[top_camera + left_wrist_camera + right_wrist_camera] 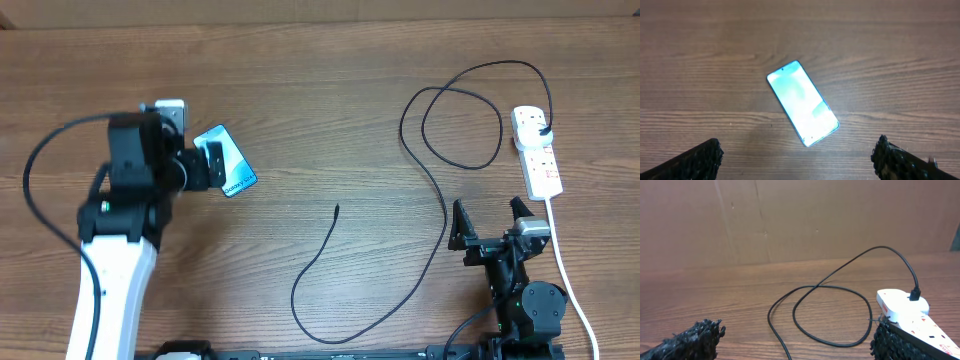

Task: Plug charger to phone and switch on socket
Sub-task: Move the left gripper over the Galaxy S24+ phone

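Note:
The phone (228,162) lies flat at the left, cyan screen up, partly under my left gripper (205,160). In the left wrist view the phone (802,102) lies diagonally, above and between the fingers of the open, empty left gripper (799,157). The charger cable (440,195) loops across the right half; its free tip (337,208) rests mid-table, and its plug (543,131) sits in the socket (537,152). My right gripper (490,222) is open and empty near the front, just left of the socket's white cord. The right wrist view shows the cable loop (832,312) and the socket (905,311).
The socket's thick white cord (570,290) runs down the right side past the right arm. A brown cardboard wall (790,220) stands behind the table. The left arm's own black cable (40,170) arcs at the far left.

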Motion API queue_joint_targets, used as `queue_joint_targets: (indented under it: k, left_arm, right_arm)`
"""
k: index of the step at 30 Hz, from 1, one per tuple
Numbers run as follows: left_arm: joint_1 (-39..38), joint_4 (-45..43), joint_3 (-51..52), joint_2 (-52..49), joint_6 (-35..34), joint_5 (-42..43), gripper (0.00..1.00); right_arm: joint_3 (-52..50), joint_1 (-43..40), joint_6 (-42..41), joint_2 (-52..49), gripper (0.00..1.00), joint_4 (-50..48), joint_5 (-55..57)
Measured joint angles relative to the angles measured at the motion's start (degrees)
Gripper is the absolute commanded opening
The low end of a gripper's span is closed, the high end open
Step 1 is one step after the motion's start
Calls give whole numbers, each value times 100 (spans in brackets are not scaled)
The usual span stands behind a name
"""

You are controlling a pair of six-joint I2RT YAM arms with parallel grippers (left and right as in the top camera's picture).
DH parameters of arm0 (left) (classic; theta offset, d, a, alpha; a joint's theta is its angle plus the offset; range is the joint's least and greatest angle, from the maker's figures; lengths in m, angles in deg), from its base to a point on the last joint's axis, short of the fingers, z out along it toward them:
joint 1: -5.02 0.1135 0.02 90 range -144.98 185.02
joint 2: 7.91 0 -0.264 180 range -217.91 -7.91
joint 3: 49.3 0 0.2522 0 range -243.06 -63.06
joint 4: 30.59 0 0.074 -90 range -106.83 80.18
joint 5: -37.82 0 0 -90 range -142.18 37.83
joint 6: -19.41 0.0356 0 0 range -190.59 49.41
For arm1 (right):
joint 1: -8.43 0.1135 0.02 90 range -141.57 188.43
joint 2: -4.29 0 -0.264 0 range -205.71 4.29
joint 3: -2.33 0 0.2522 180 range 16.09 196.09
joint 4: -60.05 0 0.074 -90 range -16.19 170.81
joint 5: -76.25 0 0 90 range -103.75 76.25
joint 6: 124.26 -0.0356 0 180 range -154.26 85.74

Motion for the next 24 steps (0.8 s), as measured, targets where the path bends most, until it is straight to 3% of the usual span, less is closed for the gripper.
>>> queue_joint_targets:
  k: [12,24]
  left_arm:
    - [0,245,-114,-981,-55,229,100]
    - [0,396,-122,-1198,-1023,249,100]
  right_arm:
    - [0,0,0,0,100,-2,0]
    - [0,0,0,0,100,-2,2]
